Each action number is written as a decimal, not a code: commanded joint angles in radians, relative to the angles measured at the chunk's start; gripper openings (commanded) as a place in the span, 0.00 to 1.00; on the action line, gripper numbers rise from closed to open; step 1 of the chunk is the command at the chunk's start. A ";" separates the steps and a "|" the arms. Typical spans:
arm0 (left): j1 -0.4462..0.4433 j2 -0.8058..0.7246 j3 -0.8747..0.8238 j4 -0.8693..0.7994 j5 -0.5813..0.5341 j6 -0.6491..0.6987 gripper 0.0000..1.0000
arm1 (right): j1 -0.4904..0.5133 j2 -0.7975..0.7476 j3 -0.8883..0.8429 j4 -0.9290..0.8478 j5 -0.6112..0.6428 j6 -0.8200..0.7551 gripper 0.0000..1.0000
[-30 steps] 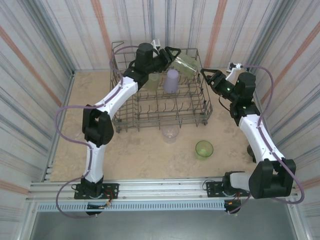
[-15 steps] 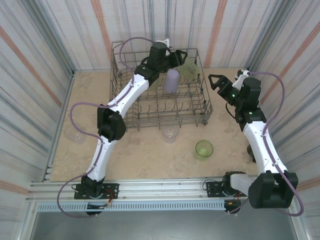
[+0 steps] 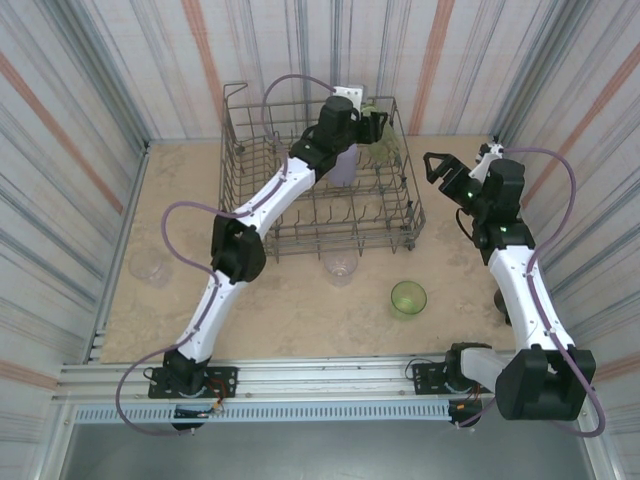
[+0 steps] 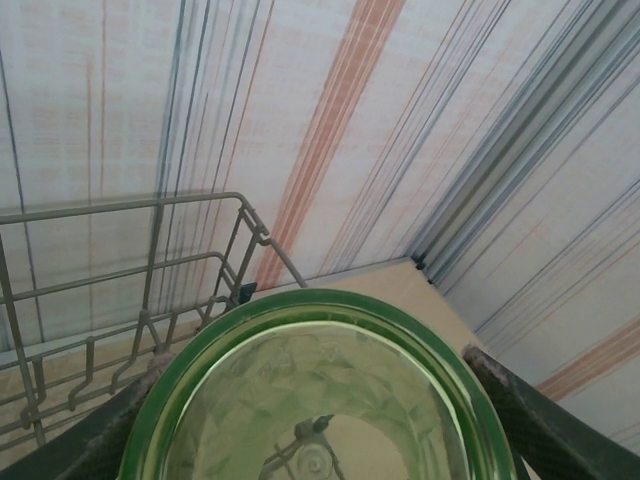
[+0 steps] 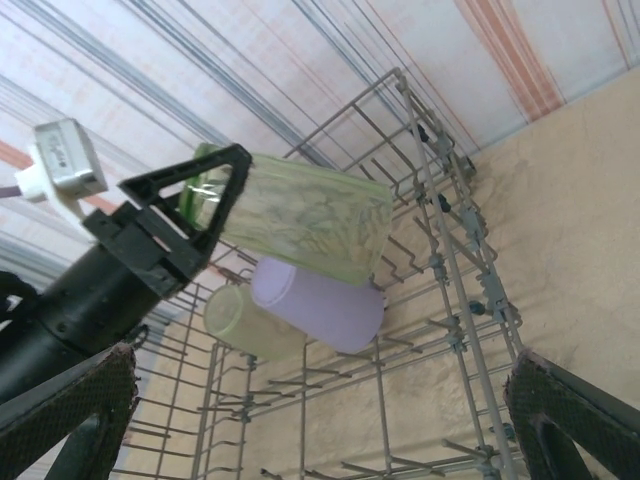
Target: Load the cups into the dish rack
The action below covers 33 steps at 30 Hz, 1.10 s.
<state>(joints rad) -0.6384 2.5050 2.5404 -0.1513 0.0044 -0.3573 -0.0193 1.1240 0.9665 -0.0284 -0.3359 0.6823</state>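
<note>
Green cup [image 5: 300,225] clamped in left gripper [image 3: 375,128], arm outstretched over dish rack [image 3: 300,215], right gripper [image 3: 433,166] wide open, empty

The dish rack [image 3: 300,222] is finished in grey wire. Inside it, a lavender cup [image 5: 320,305] and a pale yellow-green cup [image 5: 250,325] are seen, with a patterned translucent yellow-green cup [image 5: 300,215] at 12 o'clock above them. On the mottled beige table [image 3: 280,300], a green cup [image 3: 408,298] is found at 5 o'clock of the rack. The walls [image 3: 90,90] are white, striped grey-blue and orange-red.
</note>
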 commanded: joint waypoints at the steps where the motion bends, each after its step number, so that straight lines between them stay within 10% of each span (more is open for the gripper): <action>1: -0.014 0.025 0.070 0.076 -0.070 0.101 0.00 | -0.010 -0.016 -0.003 0.001 0.020 -0.035 0.99; 33: -0.047 0.140 0.083 0.124 -0.208 0.250 0.00 | -0.047 0.027 -0.029 0.059 -0.014 0.006 0.98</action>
<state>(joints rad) -0.6769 2.6476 2.5912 -0.0547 -0.1772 -0.1272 -0.0605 1.1450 0.9440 0.0063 -0.3382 0.6731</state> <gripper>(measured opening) 0.689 0.984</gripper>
